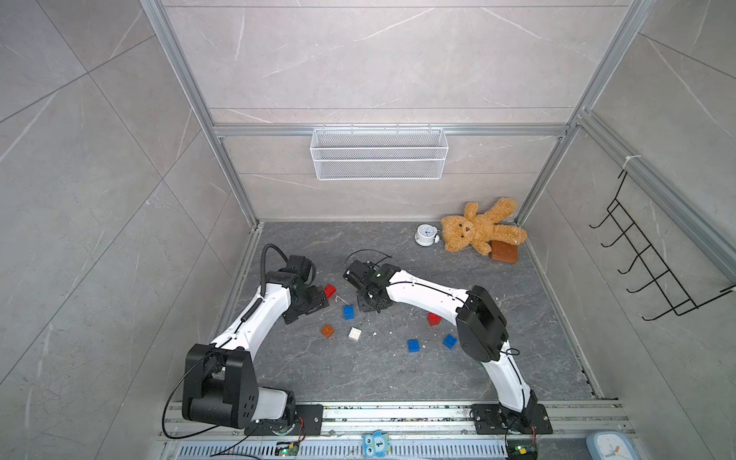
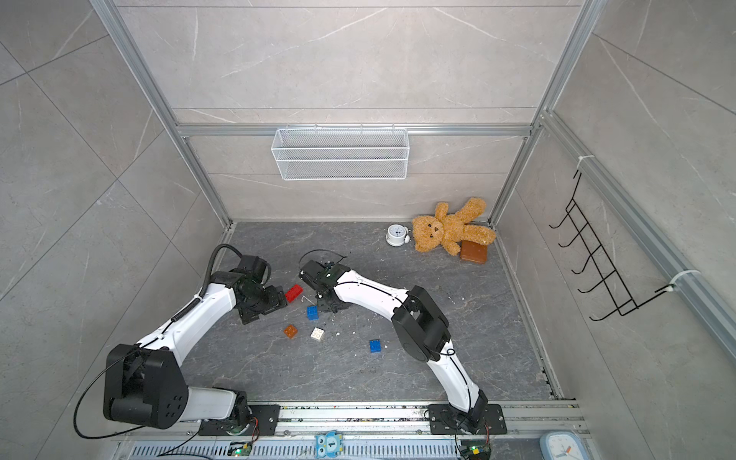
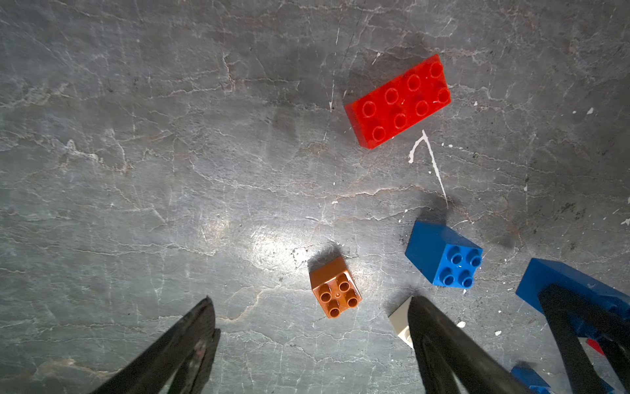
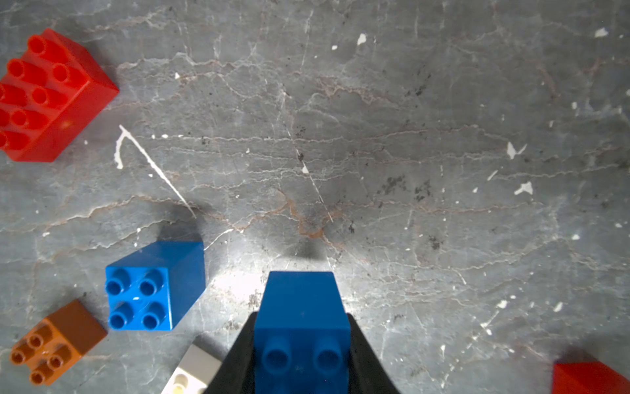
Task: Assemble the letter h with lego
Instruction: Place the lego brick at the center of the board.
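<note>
Plainly, in the right wrist view the right gripper [image 4: 301, 319] is clamped on a blue brick [image 4: 301, 300], studs toward the camera, hanging over bare table [image 4: 443, 170]. A loose blue brick [image 4: 155, 286] sits just beside it. The brown brick [image 4: 56, 341], white brick [image 4: 194, 368] and long red brick [image 4: 51, 95] lie further off, and none of them touch. No h is begun, I judge, so this piece is likely a first placement. It is best lowered level, studs up, onto the open patch, with room left for two uprights and a crossbar, and let go only once it sits flat.

In the left wrist view the left gripper [image 3: 311, 300] stands wide and empty. The brown brick lies on the table below the gap between its fingers [image 3: 191, 341]. Only this view lets one count eight studs on the long red brick.

In both top views the held brick is hidden under the right wrist, so the grip cannot be read there. They give the layout instead. From the white brick, the loose blue brick is at 12 o'clock, the brown at 9, the long red at 11 and the right gripper at 1. In a top view a small red brick [image 1: 433, 318] shows at 3 o'clock, with a second blue brick [image 1: 413, 345] and a third blue brick [image 1: 449, 341] toward 4. The wrist cameras catch these only as slivers, if at all.
</note>
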